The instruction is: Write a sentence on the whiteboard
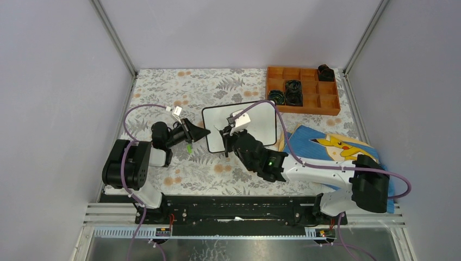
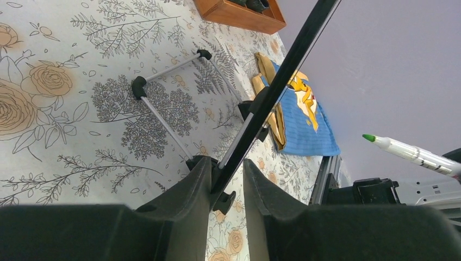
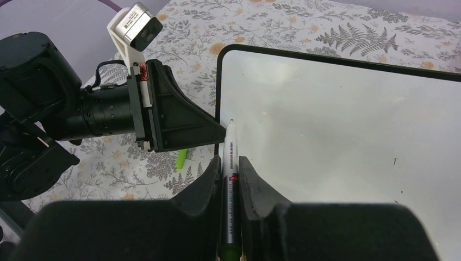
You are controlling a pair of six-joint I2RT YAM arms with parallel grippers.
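Item: small white rectangular whiteboard [image 1: 261, 128] with a thin black frame. It stood tilted on a grey wire stand [image 2: 163, 117], mid-table on the floral-print tablecloth [image 1: 163, 89]. A few tiny dark marks [image 3: 395, 161] showed on its face.

Left gripper [image 2: 225, 167]: jaws clamped on the board's left frame edge.

Right gripper [image 3: 230, 167]: closed around a grey-barrelled, green-tipped marker [image 3: 231, 141]. The tip was off the board's face near the left edge, not touching it.

Green pen cap [image 3: 181, 158]: lay on the cloth just beside the left gripper.

Brown wooden compartment tray [image 1: 315, 103]: at the far right of the table.

Blue Pikachu cloth [image 1: 321, 149]: lay right of the board.
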